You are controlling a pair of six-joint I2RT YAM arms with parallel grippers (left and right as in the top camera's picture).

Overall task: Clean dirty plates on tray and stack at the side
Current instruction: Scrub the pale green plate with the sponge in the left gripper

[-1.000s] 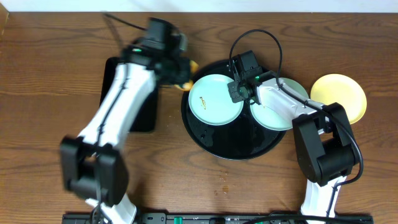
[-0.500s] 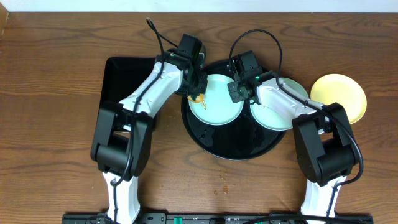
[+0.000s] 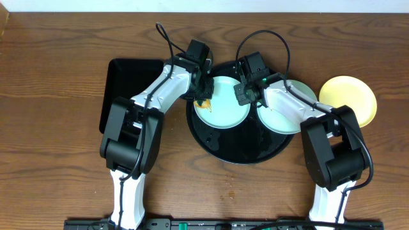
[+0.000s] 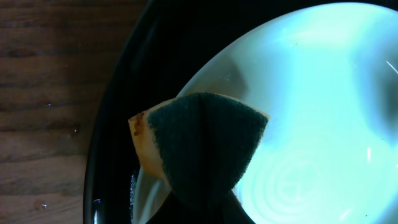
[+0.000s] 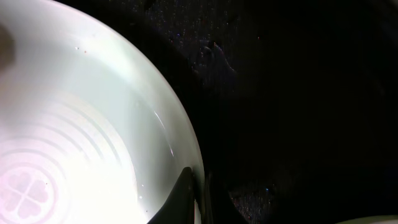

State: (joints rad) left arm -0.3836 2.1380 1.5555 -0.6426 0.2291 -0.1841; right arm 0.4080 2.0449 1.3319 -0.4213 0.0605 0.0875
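A pale blue-white plate [image 3: 223, 105] lies on the left half of the round black tray [image 3: 236, 144]. My left gripper [image 3: 203, 96] is shut on a yellow sponge [image 4: 199, 140] with a dark green scouring face. The sponge rests on that plate's [image 4: 311, 112] left rim. On the opposite, right rim of the same plate [image 5: 74, 137], my right gripper [image 5: 199, 202] is shut, one finger inside the rim and one outside. A second pale plate [image 3: 276, 122] sits on the tray's right half, partly under the right arm. The pale yellow plate [image 3: 348, 99] lies on the table right of the tray.
A rectangular black tray [image 3: 128, 89] lies on the wooden table to the left of the round one. The left arm reaches over its right edge. Cables loop above the back of the round tray.
The left arm brought the sponge down onto the plate's left rim. The right arm and its grip have not moved.
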